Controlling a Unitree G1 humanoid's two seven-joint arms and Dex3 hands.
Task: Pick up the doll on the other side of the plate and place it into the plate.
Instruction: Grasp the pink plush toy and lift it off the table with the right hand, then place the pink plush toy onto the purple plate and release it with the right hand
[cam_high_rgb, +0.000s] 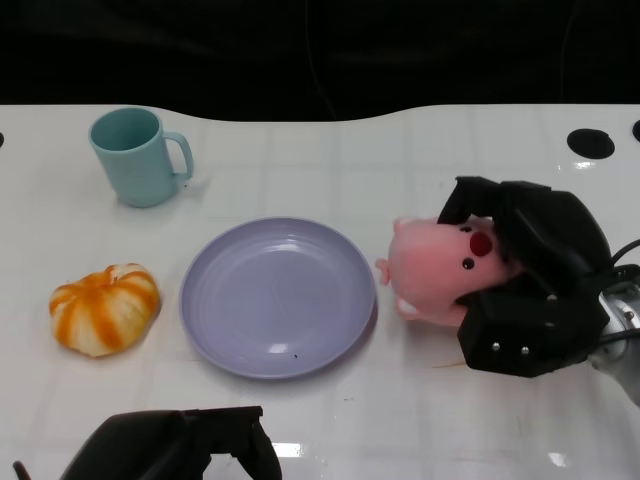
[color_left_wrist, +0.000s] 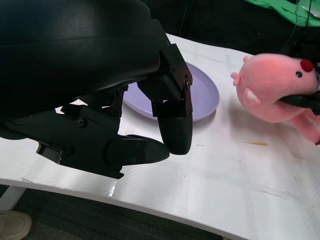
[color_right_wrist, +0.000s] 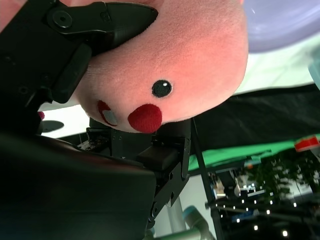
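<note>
My left hand (cam_high_rgb: 180, 445) sits lowest at the table's near edge, fingers curled in on nothing, idle in front of the lilac plate (cam_high_rgb: 277, 296). Across the white table (cam_high_rgb: 400, 160), my right hand (cam_high_rgb: 530, 285) is wrapped around the pink doll (cam_high_rgb: 440, 270), fingers over its top and thumb beneath, the plush pressed between them in the right wrist view. The doll is just beside the plate's right rim, its snout pointing away from the dish; from the left wrist view it appears lifted slightly off the surface, though I cannot be sure.

By my reading, the grasp is made and the carry is the step in hand. The next move calls for a raise high enough to clear the rim, a short sweep left until the doll hangs over the plate's centre, then a gentle lowering and release.

A teal mug (cam_high_rgb: 135, 155) stands well beyond the plate to the left, and an orange-striped pumpkin (cam_high_rgb: 105, 308) lies on the plate's left side. No brand, label or readable writing shows on anything.
</note>
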